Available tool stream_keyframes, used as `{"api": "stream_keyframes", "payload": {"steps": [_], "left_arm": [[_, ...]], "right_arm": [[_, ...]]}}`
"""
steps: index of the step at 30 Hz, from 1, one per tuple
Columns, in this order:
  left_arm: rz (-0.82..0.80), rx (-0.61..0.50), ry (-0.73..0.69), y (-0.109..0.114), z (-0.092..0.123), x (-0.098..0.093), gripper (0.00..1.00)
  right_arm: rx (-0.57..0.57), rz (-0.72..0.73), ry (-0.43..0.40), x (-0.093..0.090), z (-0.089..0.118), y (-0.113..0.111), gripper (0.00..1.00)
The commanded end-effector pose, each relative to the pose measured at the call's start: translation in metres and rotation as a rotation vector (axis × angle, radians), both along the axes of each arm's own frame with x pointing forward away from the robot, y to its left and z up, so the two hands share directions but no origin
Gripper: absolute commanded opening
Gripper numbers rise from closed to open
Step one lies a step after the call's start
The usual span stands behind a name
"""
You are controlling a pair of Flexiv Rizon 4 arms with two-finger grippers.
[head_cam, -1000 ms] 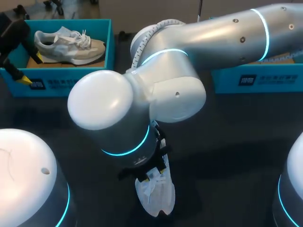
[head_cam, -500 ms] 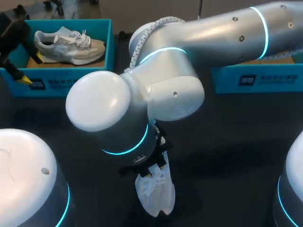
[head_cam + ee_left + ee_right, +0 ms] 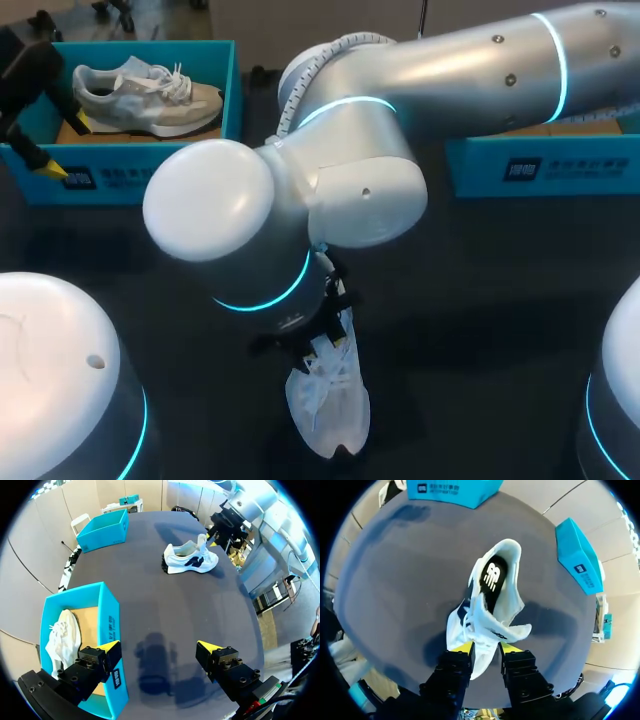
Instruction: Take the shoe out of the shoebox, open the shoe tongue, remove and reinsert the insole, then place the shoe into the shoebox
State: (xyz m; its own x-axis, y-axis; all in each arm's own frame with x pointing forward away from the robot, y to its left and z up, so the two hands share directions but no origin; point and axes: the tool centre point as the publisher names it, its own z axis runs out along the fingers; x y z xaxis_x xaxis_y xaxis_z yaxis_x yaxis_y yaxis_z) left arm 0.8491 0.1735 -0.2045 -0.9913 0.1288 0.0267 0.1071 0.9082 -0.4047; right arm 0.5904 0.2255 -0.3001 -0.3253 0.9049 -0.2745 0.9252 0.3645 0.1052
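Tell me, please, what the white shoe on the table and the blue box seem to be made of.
White shoe: likely soft fabric or mesh, matt; its tongue folds limply.
Insole: perhaps foam, dark with a white print; not certain.
Blue box: probably cardboard, smooth blue outside; the floor inside is plain brown like bare board.

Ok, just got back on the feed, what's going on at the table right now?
The right gripper is pinching the tongue of the white sneaker, which stands on the table outside the boxes. Its insole lies inside the shoe. The left gripper hangs open above the table beside the teal shoebox, which holds a second sneaker.
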Motion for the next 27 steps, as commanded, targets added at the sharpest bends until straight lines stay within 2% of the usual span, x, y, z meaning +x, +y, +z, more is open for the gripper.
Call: {"api": "stream_keyframes", "payload": {"steps": [1, 8, 18, 22, 27], "left_arm": [[0.0, 0.003, 0.0, 0.0, 0.0, 0.0, 1.0], [0.0, 0.003, 0.0, 0.0, 0.0, 0.0, 1.0], [0.0, 0.003, 0.0, 0.0, 0.0, 0.0, 1.0], [0.0, 0.003, 0.0, 0.0, 0.0, 0.0, 1.0], [0.0, 0.003, 0.0, 0.0, 0.0, 0.0, 1.0]], "right_arm": [[0.128, -0.547, -0.131, 0.006, -0.008, -0.007, 0.26], [0.166, -0.542, -0.12, 0.025, -0.025, -0.017, 0.22], [0.126, -0.537, -0.159, 0.01, -0.009, 0.006, 0.22], [0.15, -0.512, -0.16, 0.015, -0.012, 0.015, 0.21], [0.169, -0.489, -0.125, 0.029, -0.029, 0.019, 0.22]]}}
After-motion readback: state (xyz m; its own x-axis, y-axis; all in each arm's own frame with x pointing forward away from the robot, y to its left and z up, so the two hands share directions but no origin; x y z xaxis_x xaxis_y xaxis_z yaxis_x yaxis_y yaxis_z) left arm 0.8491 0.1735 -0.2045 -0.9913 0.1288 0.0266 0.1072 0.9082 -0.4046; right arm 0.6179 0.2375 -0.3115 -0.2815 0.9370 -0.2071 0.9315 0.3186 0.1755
